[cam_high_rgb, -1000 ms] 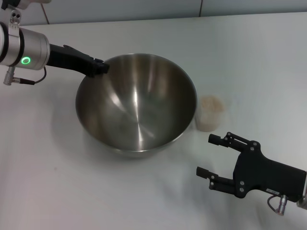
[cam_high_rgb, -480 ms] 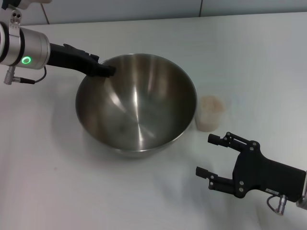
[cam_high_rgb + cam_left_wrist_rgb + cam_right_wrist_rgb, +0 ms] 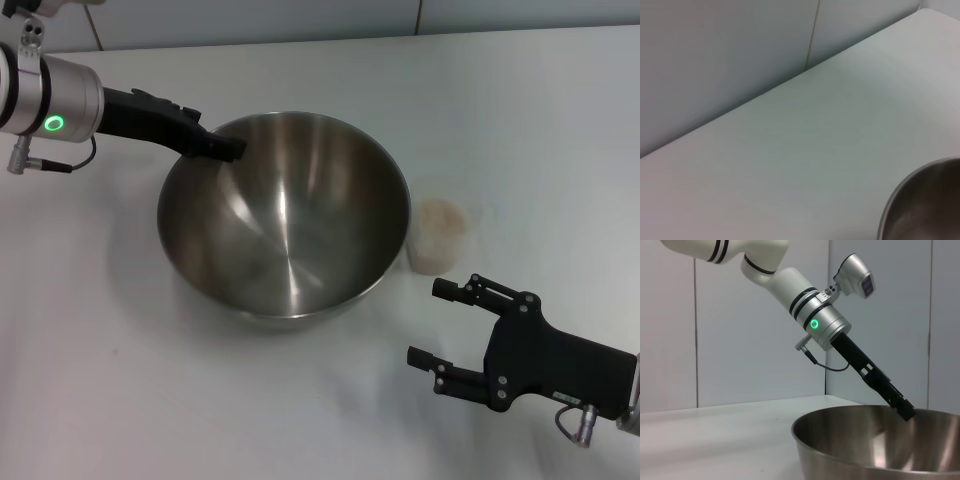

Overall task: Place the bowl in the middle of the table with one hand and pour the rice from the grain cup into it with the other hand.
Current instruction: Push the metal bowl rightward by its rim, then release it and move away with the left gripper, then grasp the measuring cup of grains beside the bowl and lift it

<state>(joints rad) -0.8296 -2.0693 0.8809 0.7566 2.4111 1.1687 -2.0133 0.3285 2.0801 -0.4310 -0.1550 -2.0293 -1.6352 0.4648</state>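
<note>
While I watch from the head camera, cup direction: the grain cup (image 3: 439,237) stands just beyond my right gripper (image 3: 437,325), slightly toward the bowl (image 3: 283,215).
Nearer arm: right.
Right gripper: fingers spread, holding nothing.
Left gripper (image 3: 225,147): at the bowl's far-left rim; it is open, holding nothing.
Cup look: upright, clear plastic, rice (image 3: 441,216) near the brim.
Bowl: shiny, empty, mid-table (image 3: 120,380).
</note>
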